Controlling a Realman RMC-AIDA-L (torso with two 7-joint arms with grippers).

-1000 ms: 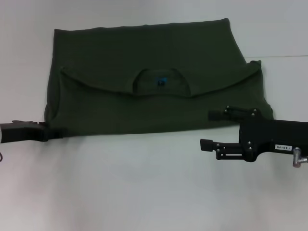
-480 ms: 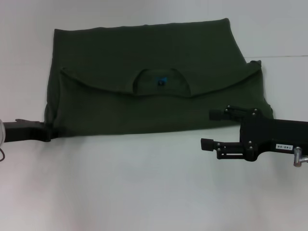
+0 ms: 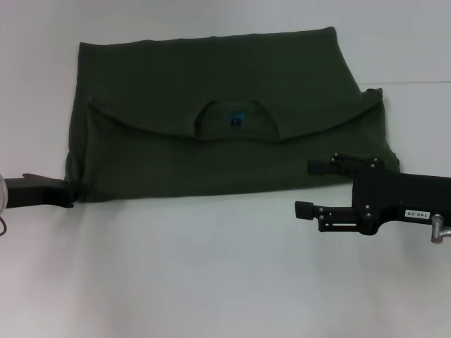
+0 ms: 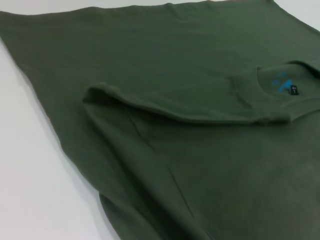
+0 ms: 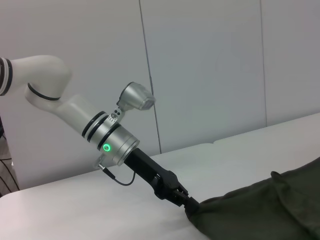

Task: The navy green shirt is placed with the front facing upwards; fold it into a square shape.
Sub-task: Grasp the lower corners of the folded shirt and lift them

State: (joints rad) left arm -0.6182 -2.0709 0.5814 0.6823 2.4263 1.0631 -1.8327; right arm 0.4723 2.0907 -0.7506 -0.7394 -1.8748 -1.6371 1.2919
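Observation:
The navy green shirt lies on the white table, folded across so its plain back shows, with the neck opening and small blue label in the middle. The same shirt fills the left wrist view, one folded sleeve edge running across it. My left gripper sits at the shirt's near left corner, touching the cloth; the right wrist view shows this left gripper at the fabric's tip. My right gripper is open by the near right corner, one finger over the cloth, holding nothing.
The white table stretches in front of the shirt. A pale wall stands behind the table in the right wrist view, and the left arm reaches in from there.
My left gripper has been closing at the shirt's corner; the shirt has stayed put. The right gripper has stayed at the same height.

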